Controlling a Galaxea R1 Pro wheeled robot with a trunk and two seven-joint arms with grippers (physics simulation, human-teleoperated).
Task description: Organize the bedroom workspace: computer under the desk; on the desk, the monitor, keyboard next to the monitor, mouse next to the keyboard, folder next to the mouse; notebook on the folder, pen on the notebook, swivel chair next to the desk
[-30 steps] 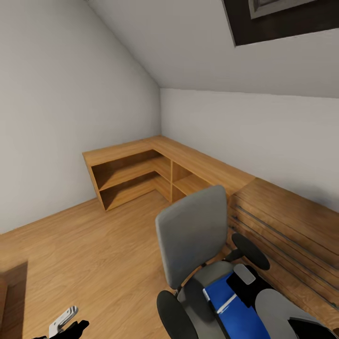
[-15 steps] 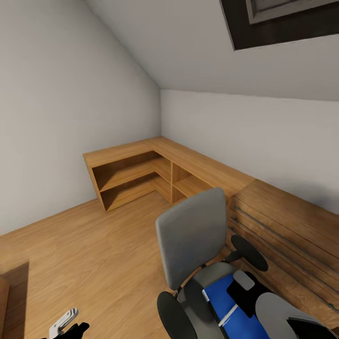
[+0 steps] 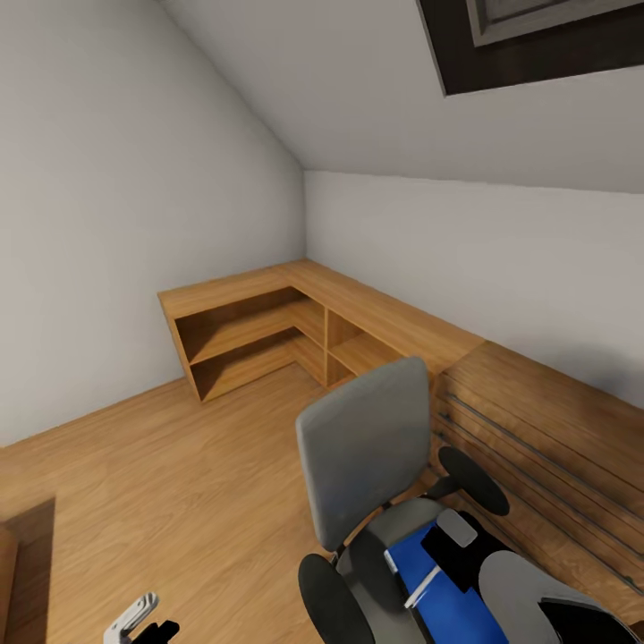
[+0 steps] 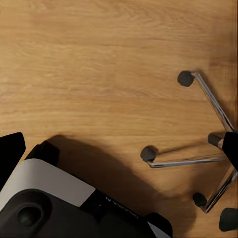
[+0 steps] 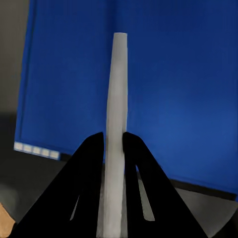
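Right gripper [image 5: 113,144]: jaws pinching the pen [image 5: 115,109], a thin white stick that runs straight up the middle of the right wrist frame, over the blue folder [image 5: 163,84]. Grip sits low on the shaft, most of the length free ahead of the fingertips.

Head view, lower right: folder [image 3: 438,595] lies flat on the seat of the swivel chair [image 3: 362,447], pen [image 3: 422,586] a pale line across it, right arm close above. Whether the pen is lifted clear of the folder or touching it, cannot tell.

Left gripper [image 3: 134,623], lower left corner of the head frame, hangs over bare wood floor; jaw state cannot be told. Left wrist frame: chrome chair base [image 4: 208,148] with black castors at right, robot base at the bottom.

Risks, as judgement:
- Narrow pinch on a round stick, so the pen may pivot or slip out when the arm swings.
- A dragging tip would shift the folder on the seat.
- Chair on castors; an arm nudge rolls it.
- Pen taken first needs a temporary spot, since the stack order puts it last.
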